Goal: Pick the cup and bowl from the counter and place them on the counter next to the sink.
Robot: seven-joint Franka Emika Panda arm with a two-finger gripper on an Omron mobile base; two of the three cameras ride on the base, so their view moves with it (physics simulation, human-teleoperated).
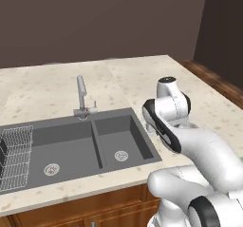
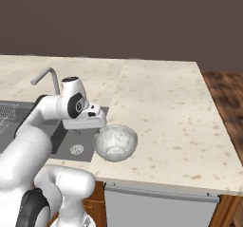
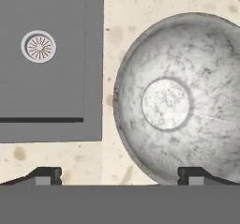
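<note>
The pale grey-white bowl (image 2: 115, 143) (image 3: 178, 101) sits upright on the cream speckled counter (image 2: 161, 102) (image 3: 110, 12), just right of the dark grey sink (image 1: 95, 140) (image 2: 71, 145) (image 3: 47, 78). My gripper (image 3: 121, 176) (image 2: 95, 125) hangs open just above the bowl's sink-side rim. In the hand view one fingertip (image 3: 194, 175) is over the bowl and the other is over bare counter by the sink's edge. Nothing is between the fingers. The cup is out of view.
A curved steel faucet (image 1: 81, 95) (image 2: 45, 76) stands behind the sink, and a wire rack (image 1: 14, 155) fills its left end. The counter stretches broad to the right and back. Its front edge is close to the bowl, with wood floor (image 2: 228, 93) beyond the right end.
</note>
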